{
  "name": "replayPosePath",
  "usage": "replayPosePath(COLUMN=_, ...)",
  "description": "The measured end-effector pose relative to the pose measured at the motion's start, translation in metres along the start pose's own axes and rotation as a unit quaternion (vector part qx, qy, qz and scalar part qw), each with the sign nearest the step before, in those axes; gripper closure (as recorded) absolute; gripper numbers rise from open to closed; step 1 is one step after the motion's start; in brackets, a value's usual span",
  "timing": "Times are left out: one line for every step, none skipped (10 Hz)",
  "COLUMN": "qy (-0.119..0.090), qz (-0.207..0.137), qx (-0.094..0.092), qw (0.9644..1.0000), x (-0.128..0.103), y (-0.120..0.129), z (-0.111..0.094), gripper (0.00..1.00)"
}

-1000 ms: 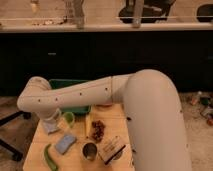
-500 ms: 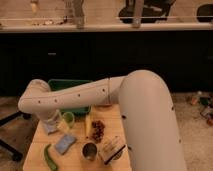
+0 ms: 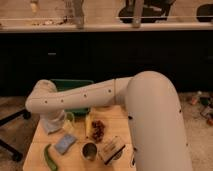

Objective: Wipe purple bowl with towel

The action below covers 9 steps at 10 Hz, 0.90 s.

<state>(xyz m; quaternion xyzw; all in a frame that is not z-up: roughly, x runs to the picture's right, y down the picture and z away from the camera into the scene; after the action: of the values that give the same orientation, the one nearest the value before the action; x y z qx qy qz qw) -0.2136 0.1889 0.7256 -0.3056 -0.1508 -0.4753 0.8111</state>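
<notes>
White arm [image 3: 100, 95] reached from right foreground across to the left. Its elbow bent above the left end of the bench [image 3: 35, 150], and the forearm dropped twd the top. Claw [image 3: 58, 127] sat at that low end, over the bench's left-rear corner. It was bundled w/ a pale grey-white mass [image 3: 50, 122], poss. the towel. Couldn't separate the two, so couldn't tell whether claw was released or clenched. Purple bowl: couldn't pick it out, and the spot under the claw was hidden by the arm.

Just right of claw was a yellow-green cup-like thing [image 3: 70, 120], touching or nearly. In front of claw a blue sponge [image 3: 65, 144] lay flat. Left-front of that, a long green veg-like item [image 3: 49, 156] lay near the bench edge. Metal can [image 3: 90, 151] stood upright mid-front. Behind it was a reddish-brown bunch of grapes, w/ a yellow strip [image 3: 88, 125] along its left side. Right of the can lay a pale packet [image 3: 112, 147]. Green bin [image 3: 72, 84] sat on the rear left of the bench, partly covered by the arm.
</notes>
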Motion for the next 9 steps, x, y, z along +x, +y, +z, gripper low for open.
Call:
replayPosePath(qy=-0.002, qz=-0.006, qx=0.0, qw=1.0, x=-0.002, y=-0.001, z=0.003, gripper=0.2)
replayPosePath(qy=-0.003, qz=-0.013, qx=-0.002, qw=0.9999, x=-0.005, y=-0.007, z=0.005, gripper=0.2)
replayPosePath(qy=-0.003, qz=-0.02, qx=-0.005, qw=0.9998, x=-0.009, y=-0.016, z=0.007, gripper=0.2)
replayPosePath(qy=-0.003, qz=-0.027, qx=-0.008, qw=0.9996, x=-0.015, y=-0.027, z=0.007, gripper=0.2)
replayPosePath(qy=-0.002, qz=-0.036, qx=-0.011, qw=0.9993, x=-0.023, y=-0.043, z=0.009, gripper=0.2)
replayPosePath(qy=-0.002, qz=-0.047, qx=-0.013, qw=0.9988, x=-0.032, y=-0.066, z=0.011, gripper=0.2)
replayPosePath(qy=-0.003, qz=-0.055, qx=-0.015, qw=0.9984, x=-0.037, y=-0.081, z=0.014, gripper=0.2)
replayPosePath(qy=-0.007, qz=-0.066, qx=-0.017, qw=0.9976, x=-0.042, y=-0.101, z=0.022, gripper=0.2)
replayPosePath(qy=-0.009, qz=-0.072, qx=-0.018, qw=0.9972, x=-0.039, y=-0.112, z=0.031, gripper=0.2)
